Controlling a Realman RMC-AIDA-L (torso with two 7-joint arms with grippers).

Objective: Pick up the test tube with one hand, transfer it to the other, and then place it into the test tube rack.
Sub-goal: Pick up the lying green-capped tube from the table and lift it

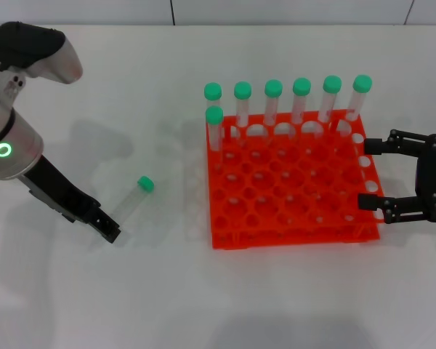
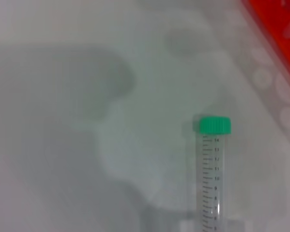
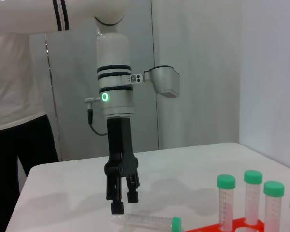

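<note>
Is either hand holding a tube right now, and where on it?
Nothing is held. The loose tube lies flat on the table; the left hand hangs above its bottom end. The right hand waits open beside the rack.

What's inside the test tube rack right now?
The test tube rack holds seven green-capped tubes: six along its far row, one just in front at the left corner. Other holes look empty. The eighth test tube lies on the table.

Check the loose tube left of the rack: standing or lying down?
Lying down. The test tube rests on its side on the table, green cap toward the test tube rack, with the left gripper just above its bottom end.
</note>
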